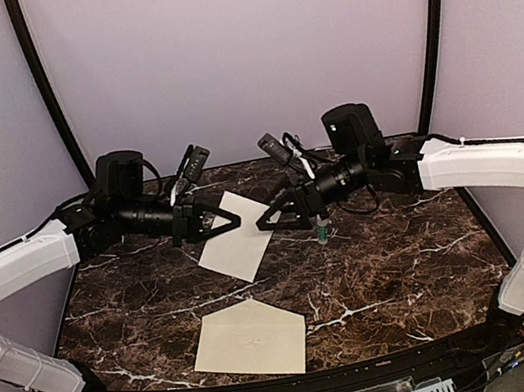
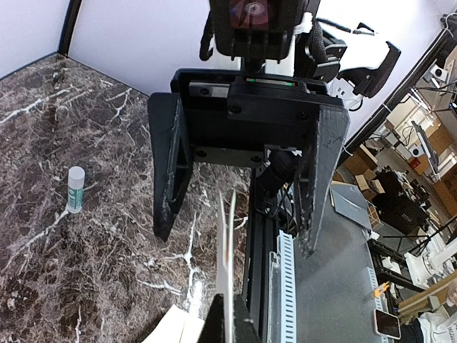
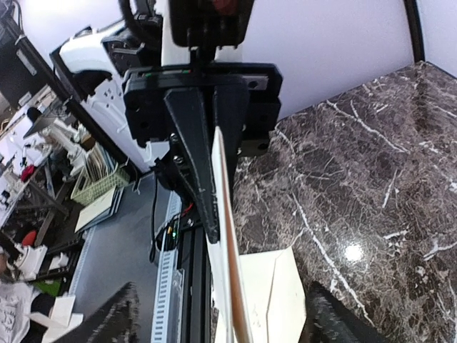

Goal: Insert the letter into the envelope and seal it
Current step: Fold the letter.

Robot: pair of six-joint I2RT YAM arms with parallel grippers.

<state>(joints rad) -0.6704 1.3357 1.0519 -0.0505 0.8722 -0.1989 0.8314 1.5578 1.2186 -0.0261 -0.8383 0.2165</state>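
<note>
While I hold the letter [image 1: 236, 251] aloft, far of the envelope [image 1: 250, 340] | my left gripper pinching it, right gripper spread around its edge | step: transfer | next: lower, align with envelope mouth

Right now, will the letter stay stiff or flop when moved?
Likely floppy: the letter is a thin single sheet, pinched at one edge by the left gripper. Probably light; it stands nearly straight edge-on, so slow moves should suit.

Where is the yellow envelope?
In the top view, the envelope lies flat by the front edge of the table, slightly left of middle, on the near side of the letter held by the left gripper.
</note>
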